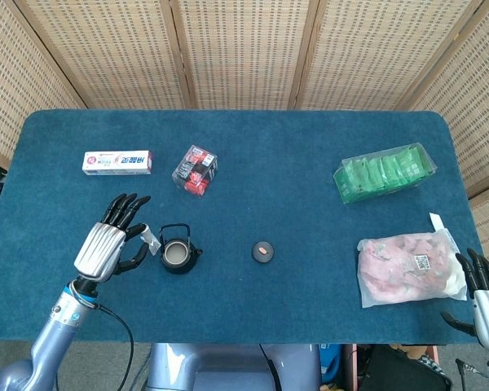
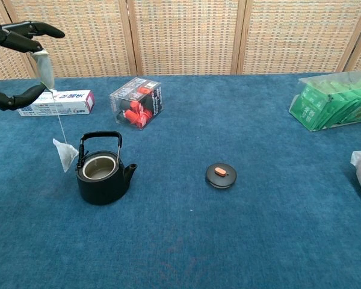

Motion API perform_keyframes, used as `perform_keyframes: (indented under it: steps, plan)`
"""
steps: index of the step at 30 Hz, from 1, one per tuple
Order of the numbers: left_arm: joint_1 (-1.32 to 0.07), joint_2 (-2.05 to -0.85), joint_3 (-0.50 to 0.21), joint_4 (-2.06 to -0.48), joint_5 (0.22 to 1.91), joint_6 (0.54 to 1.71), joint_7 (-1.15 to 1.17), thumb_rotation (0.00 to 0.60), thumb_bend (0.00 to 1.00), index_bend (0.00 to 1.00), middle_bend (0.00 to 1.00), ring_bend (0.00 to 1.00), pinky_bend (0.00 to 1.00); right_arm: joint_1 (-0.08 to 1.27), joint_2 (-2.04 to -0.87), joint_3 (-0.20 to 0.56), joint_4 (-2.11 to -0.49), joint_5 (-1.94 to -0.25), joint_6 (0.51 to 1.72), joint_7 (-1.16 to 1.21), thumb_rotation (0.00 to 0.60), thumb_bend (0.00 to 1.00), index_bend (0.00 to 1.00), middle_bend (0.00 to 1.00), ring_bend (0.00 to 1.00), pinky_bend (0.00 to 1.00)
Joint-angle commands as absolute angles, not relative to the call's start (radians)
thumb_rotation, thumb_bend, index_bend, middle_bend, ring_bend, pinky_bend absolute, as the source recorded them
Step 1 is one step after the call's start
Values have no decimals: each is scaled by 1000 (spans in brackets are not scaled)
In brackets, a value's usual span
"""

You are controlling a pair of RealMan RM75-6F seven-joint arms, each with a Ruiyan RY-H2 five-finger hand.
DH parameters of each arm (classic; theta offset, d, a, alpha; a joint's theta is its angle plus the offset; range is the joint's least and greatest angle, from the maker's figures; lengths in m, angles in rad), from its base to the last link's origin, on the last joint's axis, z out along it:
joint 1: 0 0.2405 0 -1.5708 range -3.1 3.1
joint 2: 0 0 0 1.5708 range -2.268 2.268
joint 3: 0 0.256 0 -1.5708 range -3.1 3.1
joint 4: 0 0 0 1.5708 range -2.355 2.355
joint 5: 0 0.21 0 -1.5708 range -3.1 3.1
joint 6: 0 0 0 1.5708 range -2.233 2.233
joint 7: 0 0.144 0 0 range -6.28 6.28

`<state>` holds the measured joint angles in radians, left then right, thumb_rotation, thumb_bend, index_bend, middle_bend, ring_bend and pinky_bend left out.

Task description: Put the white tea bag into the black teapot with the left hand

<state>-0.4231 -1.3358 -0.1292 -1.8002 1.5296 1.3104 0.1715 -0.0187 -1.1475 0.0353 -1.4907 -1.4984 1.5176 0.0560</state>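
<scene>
blue cloth-covered surface (image 1: 310, 163) | left hand (image 1: 106, 247) — raised, pinching the tag and string | black iron teapot (image 2: 102, 171) — lid off, upright | right hand (image 1: 487, 297) — at the near edge, fingers apart, holding nothing | white tea bag (image 2: 65, 155) dangling just left of the teapot

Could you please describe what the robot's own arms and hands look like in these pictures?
The left robot hand has a ribbed silver back plate and glossy black fingers. Its wrist is a silver cuff on a pale blue-grey arm, with a thin black cable looping beside it. The right robot hand, at the frame's edge, shows the same silver back and black fingers.
</scene>
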Motion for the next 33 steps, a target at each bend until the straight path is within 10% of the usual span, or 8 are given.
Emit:
perform_keyframes:
  steps: [1, 33]
  plan:
    - [-428, -1333, -132, -1806, 1530, 1306, 170, 600, 493, 626, 101, 0, 0, -18, -1148, 35, -1490, -1497, 1516, 57, 600, 61, 0, 0, 0, 0]
    - [-470, -1344, -140, -1808, 1463, 1254, 210, 600, 493, 626, 102, 0, 0, -20, -1153, 35, -1472, -1487, 1503, 77, 600, 61, 0, 0, 0, 0]
